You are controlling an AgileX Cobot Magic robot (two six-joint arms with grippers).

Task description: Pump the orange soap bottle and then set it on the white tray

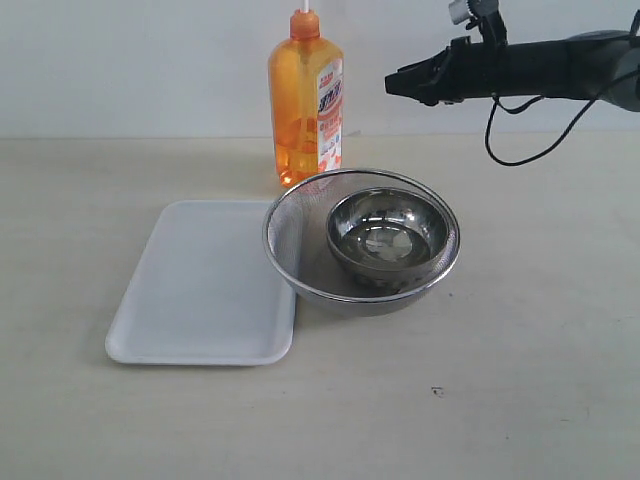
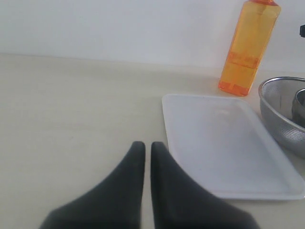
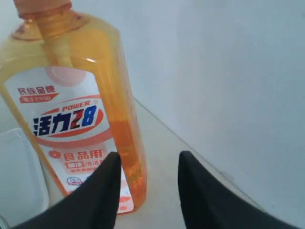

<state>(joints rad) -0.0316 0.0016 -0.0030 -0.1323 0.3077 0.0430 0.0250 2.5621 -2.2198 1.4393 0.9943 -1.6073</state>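
Orange soap bottle [image 3: 71, 119], probably stiff, slick and bottom-heavy with liquid, stands upright just ahead of the right gripper [image 3: 150, 155], whose jaws are apart and empty; take hold across the flat sides at mid-body.

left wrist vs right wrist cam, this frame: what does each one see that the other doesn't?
Left wrist only: the mesh strainer, nearly the whole white tray, and the left gripper with its jaws together.
Right wrist only: the printed label on the orange soap bottle, close up, and the right gripper with its jaws apart and nothing between them.
Both: the orange soap bottle standing upright on the table, off the tray.
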